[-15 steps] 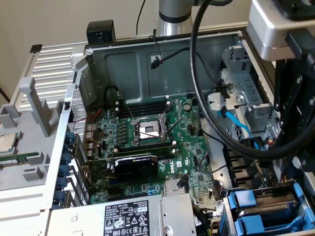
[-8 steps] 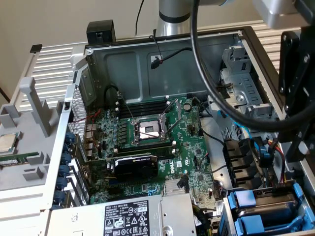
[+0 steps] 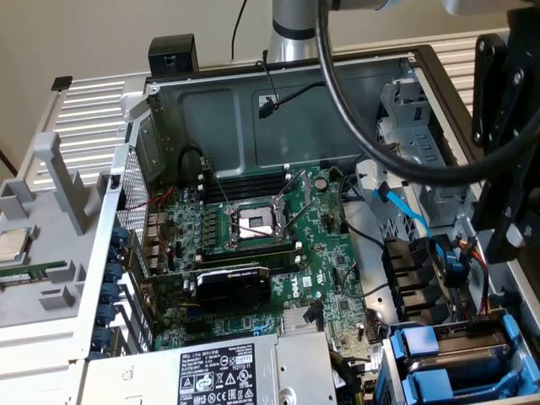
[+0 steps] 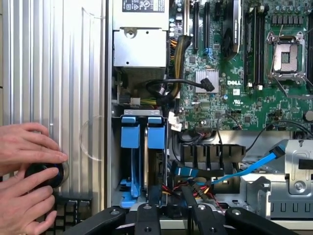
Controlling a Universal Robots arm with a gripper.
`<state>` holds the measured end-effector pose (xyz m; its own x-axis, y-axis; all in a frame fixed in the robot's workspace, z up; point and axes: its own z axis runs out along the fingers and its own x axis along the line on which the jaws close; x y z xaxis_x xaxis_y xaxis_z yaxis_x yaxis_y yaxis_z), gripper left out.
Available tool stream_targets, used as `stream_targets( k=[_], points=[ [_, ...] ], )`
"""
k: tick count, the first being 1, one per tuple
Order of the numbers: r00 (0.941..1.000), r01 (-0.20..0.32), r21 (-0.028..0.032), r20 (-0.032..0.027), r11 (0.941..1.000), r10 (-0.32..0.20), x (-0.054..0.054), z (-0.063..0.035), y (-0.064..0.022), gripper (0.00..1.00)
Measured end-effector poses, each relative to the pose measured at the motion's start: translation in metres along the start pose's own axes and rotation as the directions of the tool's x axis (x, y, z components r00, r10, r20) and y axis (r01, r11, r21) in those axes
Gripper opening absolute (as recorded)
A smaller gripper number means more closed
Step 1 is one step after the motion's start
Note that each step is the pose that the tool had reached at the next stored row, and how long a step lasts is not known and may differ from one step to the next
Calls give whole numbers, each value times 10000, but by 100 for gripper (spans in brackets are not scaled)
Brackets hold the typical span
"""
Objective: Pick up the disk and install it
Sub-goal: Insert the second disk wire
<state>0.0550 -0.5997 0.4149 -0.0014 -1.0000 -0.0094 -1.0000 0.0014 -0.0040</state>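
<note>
You are looking into an open computer case (image 3: 278, 93) lying on its side on a ribbed silver metal surface (image 4: 54, 73). A plain beige wall stands behind it. On the exterior view's left, a grey moulded tray (image 3: 51, 278) rests on the ribbed surface, with a small square processor chip (image 3: 12, 245) on it.

Inside the case, the green motherboard (image 3: 329, 253) lies flat with its empty processor socket (image 3: 253, 224) near the middle. The grey power-supply box (image 3: 219, 371) with a black-and-white label sits at the near edge.

Going by its blue plastic frame, the disk (image 4: 131, 134) sits in the drive bay (image 4: 115, 161) in a corner of the case, just beside the power supply. Two blue-framed units stand there side by side. No printed label shows, so you cannot tell which is the one you want.

Your gripper (image 4: 171, 220) hangs above the drive-bay end of the case, its black linkage directly over the bay. It is touching nothing that you can see, and whether it is open or closed cannot be told.

A person's two hands (image 4: 24, 147) rest on the ribbed surface outside the case, cupped around a small round black object (image 4: 45, 175).
</note>
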Motion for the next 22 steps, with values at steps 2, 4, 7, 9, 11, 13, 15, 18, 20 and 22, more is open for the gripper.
stream_targets(
  k=[2,4,7,9,11,13,15,18,20,22],
  points=[
    [10000,0,9,-33,10000,0,-25,0,19,31],
    [10000,1,13,-48,10000,-1,-41,0,42,31],
    [10000,1,20,-56,10000,-1,-69,0,75,31],
    [10000,1,21,-54,10000,-1,-98,1,92,31],
    [10000,1,21,-54,10000,-1,-128,1,100,31],
    [10000,1,20,-54,10000,-1,-130,1,100,31],
    [10000,1,19,-55,10000,-1,-130,1,100,31],
    [10000,1,18,-55,10000,-1,-130,1,100,31],
    [10000,1,18,-55,10000,-1,-130,1,100,31],
    [10000,1,18,-55,10000,-1,-130,1,100,31]
  ],
)
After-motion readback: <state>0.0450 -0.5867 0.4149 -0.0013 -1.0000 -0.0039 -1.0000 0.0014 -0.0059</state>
